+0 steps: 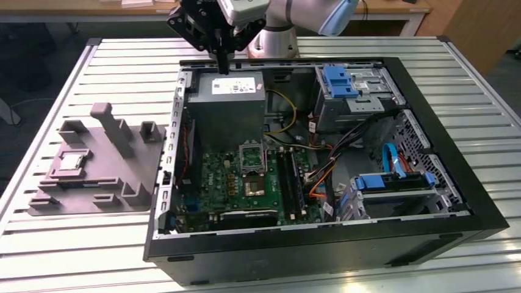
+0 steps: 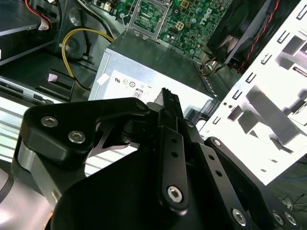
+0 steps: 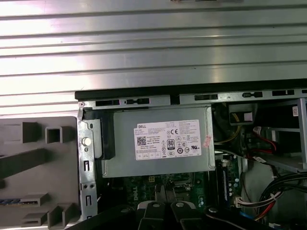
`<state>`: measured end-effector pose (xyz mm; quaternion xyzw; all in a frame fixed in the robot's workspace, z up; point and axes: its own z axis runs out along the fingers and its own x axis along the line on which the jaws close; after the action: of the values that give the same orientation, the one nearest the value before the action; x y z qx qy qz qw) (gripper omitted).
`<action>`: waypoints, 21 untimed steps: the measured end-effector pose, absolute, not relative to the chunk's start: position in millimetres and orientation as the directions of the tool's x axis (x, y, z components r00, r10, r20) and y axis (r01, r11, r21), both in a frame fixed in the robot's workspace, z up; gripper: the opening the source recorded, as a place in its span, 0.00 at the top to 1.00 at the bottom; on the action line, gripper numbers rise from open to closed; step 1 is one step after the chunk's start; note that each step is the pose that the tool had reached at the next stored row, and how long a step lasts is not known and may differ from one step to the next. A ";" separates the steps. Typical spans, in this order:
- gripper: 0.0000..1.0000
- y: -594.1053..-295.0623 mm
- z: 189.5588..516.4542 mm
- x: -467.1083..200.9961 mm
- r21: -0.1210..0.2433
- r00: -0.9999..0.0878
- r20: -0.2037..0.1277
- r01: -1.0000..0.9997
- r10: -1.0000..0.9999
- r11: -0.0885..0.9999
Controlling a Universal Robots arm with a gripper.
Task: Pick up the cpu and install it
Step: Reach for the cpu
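Barely begun, by the look of things: nothing lifted, nothing installed. On the slatted table (image 1: 73, 256), an open case (image 1: 326, 247) lying on its side, with a grey fixture (image 1: 110, 177) just beside it at the exterior view's left. Inside the case, a power supply (image 1: 232, 107) at the far end and a green board (image 1: 219, 180) nearer the camera, the socket (image 1: 252, 157) on it apparently open and bare. In a recess of the fixture, well apart from the socket, the cpu (image 1: 70, 162), pale top up, untouched. Both the pick and the install left to do.

Reaching in from the table's far edge in the exterior view, the arm (image 1: 285, 18), wrist turned straight down. Below it, the gripper (image 1: 221, 66), hanging over the power supply's far edge, near it but apparently clear of it, well apart from the cpu. Jaws closed together, holding nothing. In the second wrist view, fingertips (image 2: 169, 100) pressed into one dark blade aimed at the supply's labelled face.
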<state>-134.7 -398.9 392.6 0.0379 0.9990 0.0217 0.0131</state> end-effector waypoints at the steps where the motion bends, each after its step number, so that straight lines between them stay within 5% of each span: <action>1: 0.89 -398.9 392.6 -134.9 0.044 -0.997 -0.024 0.075 0.076 0.996; 21: 0.89 -398.9 392.4 -140.6 0.044 -0.997 -0.024 0.075 0.076 0.996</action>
<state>-140.6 -398.9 392.4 0.0379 0.9990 0.0217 0.0131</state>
